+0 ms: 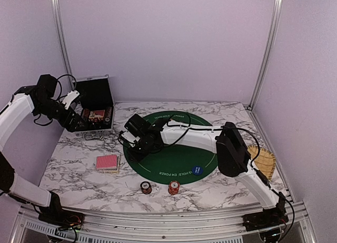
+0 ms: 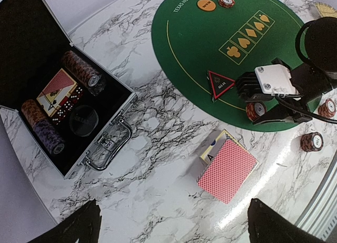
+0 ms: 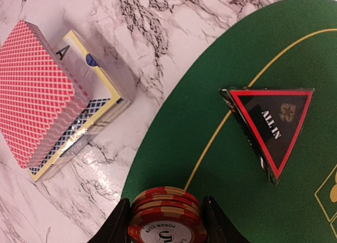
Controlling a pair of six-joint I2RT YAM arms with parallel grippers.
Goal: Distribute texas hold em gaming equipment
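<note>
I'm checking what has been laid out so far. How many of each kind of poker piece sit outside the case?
Chip stacks: 4, one in the right gripper
Card decks: 2
Round buttons: 2, orange button and blue button
All-in triangle: 1
Total: 9

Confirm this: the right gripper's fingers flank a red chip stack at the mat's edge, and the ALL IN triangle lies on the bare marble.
Not quite. The ALL IN triangle lies on the green mat, not the marble; the right wrist view shows it. The rest holds: the right gripper flanks the red chip stack at the mat's edge.
</note>
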